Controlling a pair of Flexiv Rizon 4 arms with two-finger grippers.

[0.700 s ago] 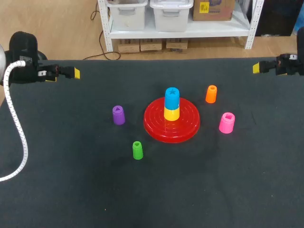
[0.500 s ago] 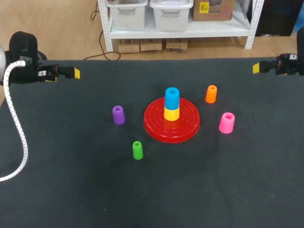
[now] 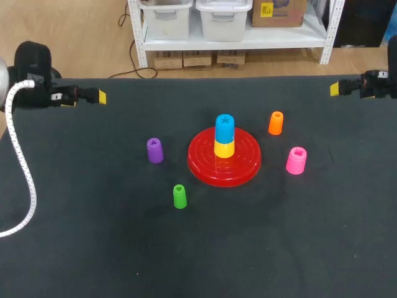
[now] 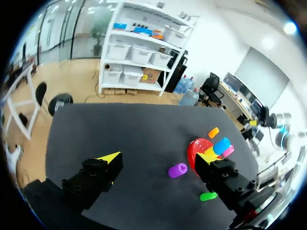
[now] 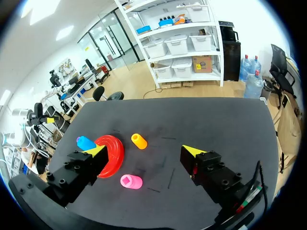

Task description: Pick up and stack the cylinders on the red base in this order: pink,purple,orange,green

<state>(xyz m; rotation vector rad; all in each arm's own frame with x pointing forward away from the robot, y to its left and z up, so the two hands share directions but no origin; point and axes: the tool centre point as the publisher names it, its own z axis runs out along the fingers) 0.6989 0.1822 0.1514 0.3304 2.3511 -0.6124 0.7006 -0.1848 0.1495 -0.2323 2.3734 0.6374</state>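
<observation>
Pink cylinder (image 3: 296, 160): smooth plastic, square socket.

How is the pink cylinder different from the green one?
The pink cylinder looks wider than the green cylinder. The pink cylinder stands to the right of the red base, while the green cylinder stands in front of it, toward the left. The pink cylinder's top hole looks square; the green cylinder's is too small to tell. Both stand upright on the black table, apart from the base.
</observation>
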